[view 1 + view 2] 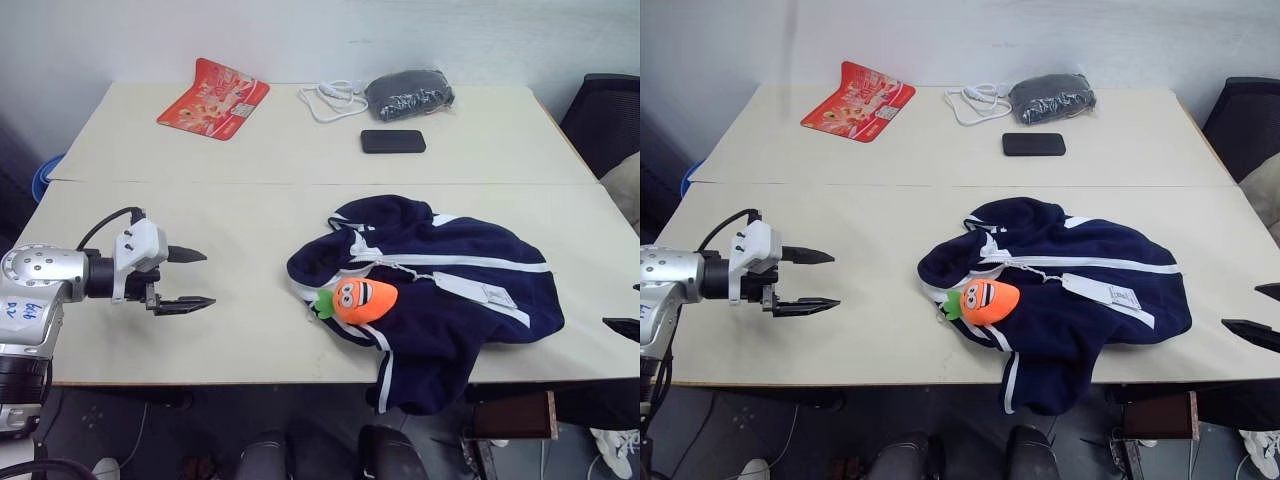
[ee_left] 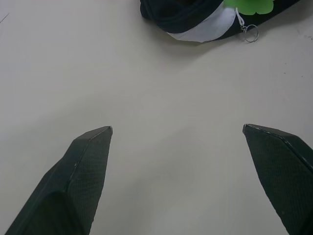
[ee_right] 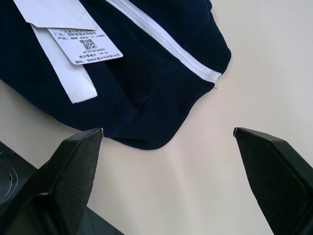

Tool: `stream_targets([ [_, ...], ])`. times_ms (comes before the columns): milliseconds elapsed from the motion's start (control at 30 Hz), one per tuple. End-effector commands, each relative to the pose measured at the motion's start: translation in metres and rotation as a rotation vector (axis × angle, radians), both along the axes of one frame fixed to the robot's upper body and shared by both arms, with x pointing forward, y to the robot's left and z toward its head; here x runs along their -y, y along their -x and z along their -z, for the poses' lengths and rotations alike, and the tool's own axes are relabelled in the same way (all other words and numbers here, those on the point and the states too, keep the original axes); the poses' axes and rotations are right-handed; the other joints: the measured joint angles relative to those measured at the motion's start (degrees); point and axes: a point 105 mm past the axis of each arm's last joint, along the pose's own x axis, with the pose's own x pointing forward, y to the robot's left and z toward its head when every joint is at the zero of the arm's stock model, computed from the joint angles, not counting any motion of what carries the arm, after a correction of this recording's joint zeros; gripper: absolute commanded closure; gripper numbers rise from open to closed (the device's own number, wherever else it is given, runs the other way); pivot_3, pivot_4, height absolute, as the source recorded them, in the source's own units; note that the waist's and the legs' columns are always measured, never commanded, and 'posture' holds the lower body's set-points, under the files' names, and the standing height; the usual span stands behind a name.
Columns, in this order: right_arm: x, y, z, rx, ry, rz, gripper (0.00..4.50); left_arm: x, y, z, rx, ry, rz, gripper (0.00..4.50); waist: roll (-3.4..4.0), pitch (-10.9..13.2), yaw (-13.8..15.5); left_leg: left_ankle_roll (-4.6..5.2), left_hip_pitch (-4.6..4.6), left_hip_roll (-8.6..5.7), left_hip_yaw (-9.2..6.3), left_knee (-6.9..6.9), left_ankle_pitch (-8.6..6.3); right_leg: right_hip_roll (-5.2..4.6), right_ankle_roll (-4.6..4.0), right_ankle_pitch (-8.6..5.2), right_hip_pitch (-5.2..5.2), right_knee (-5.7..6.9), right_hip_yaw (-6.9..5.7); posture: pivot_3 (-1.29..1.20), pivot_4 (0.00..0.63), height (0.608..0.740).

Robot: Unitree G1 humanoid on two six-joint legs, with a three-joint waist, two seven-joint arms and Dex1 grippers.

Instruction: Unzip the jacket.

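Jacket (image 1: pixel 440 290): navy, hooded, white stripes, lies crumpled flat on the nearer table (image 1: pixel 200 340), toward its right side, close to front edge. One sleeve/hem part hangs over front edge. White front zipper (image 1: pixel 400 268) runs across the chest, appears closed. White paper tag (image 3: pixel 83 44) on front, printed text + QR code, lying flat.

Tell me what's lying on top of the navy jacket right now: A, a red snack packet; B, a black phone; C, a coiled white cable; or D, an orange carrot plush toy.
D: the orange carrot plush toy rests on the front of the jacket near the collar, while the black phone, red snack packet and white cable lie on the far table, apart from the jacket.
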Motion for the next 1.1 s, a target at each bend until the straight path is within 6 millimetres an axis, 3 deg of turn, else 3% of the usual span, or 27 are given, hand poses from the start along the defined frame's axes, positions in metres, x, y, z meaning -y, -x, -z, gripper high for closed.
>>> stream_targets([
  [33,-0.002,-0.001,-0.011,0.031,0.018,-0.006,0.03,0.003,0.002,-0.008,0.038,-0.013,0.028,0.0,0.0,0.0,0.03,0.0,0.0,0.0,0.0,0.0,0.0,0.0,0.0,0.0,0.0,0.0,0.0,0.0,0.15,0.74],
  [667,-0.01,-0.004,-0.017,0.07,-0.045,0.032,0.03,0.014,-0.004,-0.014,0.027,0.052,0.038,0.0,0.0,0.0,0.06,0.0,0.0,-0.01,0.0,0.03,0.0,0.0,0.0,0.0,0.0,0.03,0.0,0.0,0.15,0.74],
  [833,-0.024,-0.004,-0.027,0.08,-0.074,-0.014,0.03,0.02,0.0,-0.018,-0.01,0.087,0.074,0.0,0.0,0.0,0.05,0.0,0.0,0.0,-0.01,0.04,0.0,0.0,0.0,0.0,0.0,0.04,0.0,0.0,0.15,0.74],
  [967,-0.054,-0.006,-0.039,0.096,-0.065,-0.122,0.03,0.032,0.004,-0.03,-0.029,0.135,0.128,0.0,0.0,0.0,0.12,0.0,-0.01,0.0,-0.02,0.06,0.0,0.0,0.0,0.0,0.0,0.06,0.0,0.0,0.15,0.74],
  [1100,-0.116,-0.008,-0.057,0.132,-0.099,-0.341,0.03,0.05,0.016,-0.041,-0.043,0.145,0.23,0.0,0.0,0.0,0.11,0.0,-0.02,0.01,-0.2,0.1,0.0,0.0,0.0,0.0,-0.01,0.1,0.04,0.0,0.15,0.74],
])
